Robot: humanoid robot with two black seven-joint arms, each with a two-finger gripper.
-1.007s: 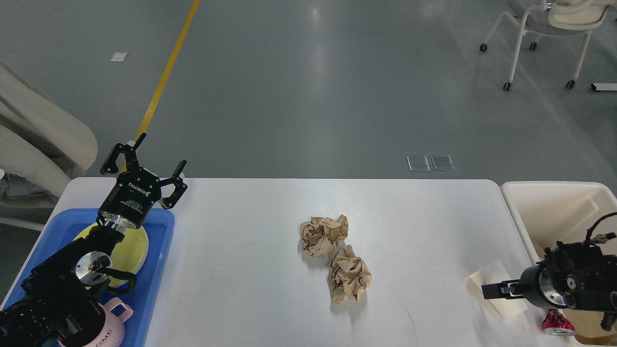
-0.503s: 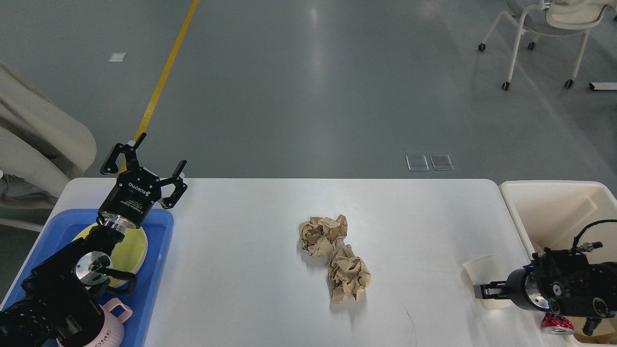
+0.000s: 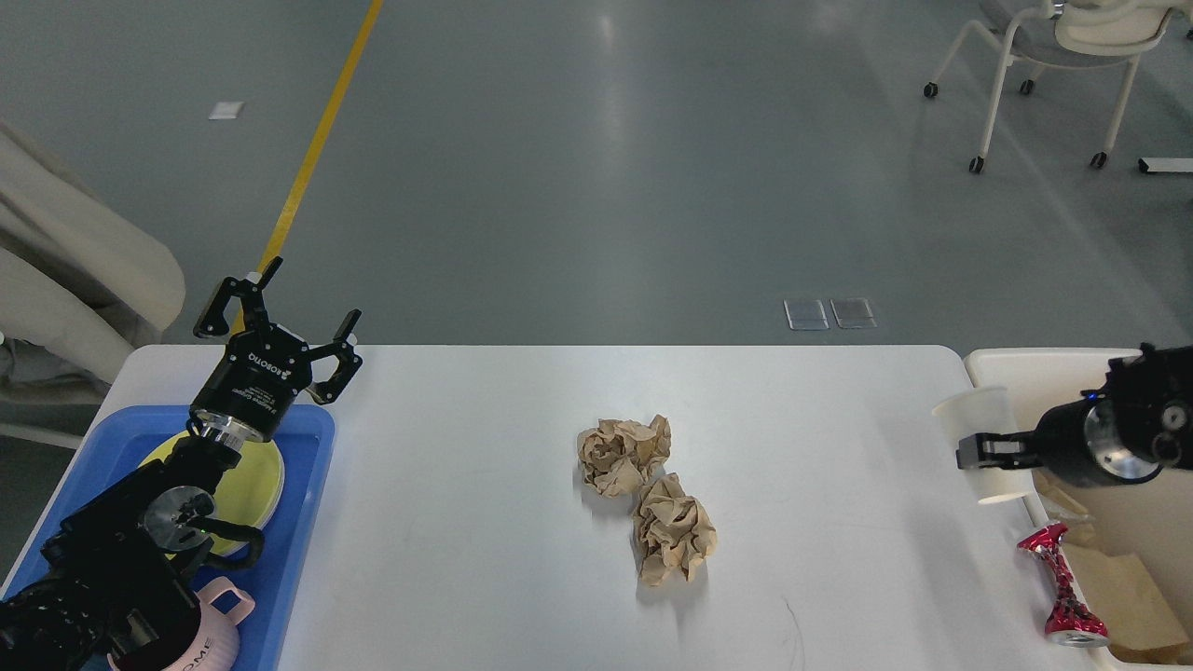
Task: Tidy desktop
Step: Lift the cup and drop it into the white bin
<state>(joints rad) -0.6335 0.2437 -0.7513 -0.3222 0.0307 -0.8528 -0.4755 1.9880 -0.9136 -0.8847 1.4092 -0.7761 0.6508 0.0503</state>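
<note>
The right tool (image 3: 974, 453) is up off the table (image 3: 485, 522) now, clamped on the white paper cup (image 3: 983, 438), one finger inside the wall by the look of it. A second ago that cup sat low on the table near the front right corner; now it rides higher and farther back, level with the rim of the cream bin (image 3: 1044, 359), its mouth tilted up and left. My read: the cup is on its way up and back, so one piece of litter is off the table.

With the arm lifted, a crushed red can (image 3: 1062, 582) shows fully, pinched at the waist, shiny, lying against the bin's near wall at the table's right edge.

Two balls of brown paper (image 3: 626, 454) and (image 3: 674, 529) sit mid-table, touching, tightly crumpled, matte, full of sharp creases. They have not budged and look next in line.

The left tool (image 3: 280, 326) hangs with its fingers spread wide, holding nothing, above the back corner of the blue tray (image 3: 308, 438). It has not moved. In the tray lie a flat yellow plate (image 3: 261, 475), smooth and round, and a pink mug (image 3: 219, 629) with a handle, partly hidden by the arm.

The table itself is smooth, white, glossy, with rounded corners, filling the lower half of the view
</note>
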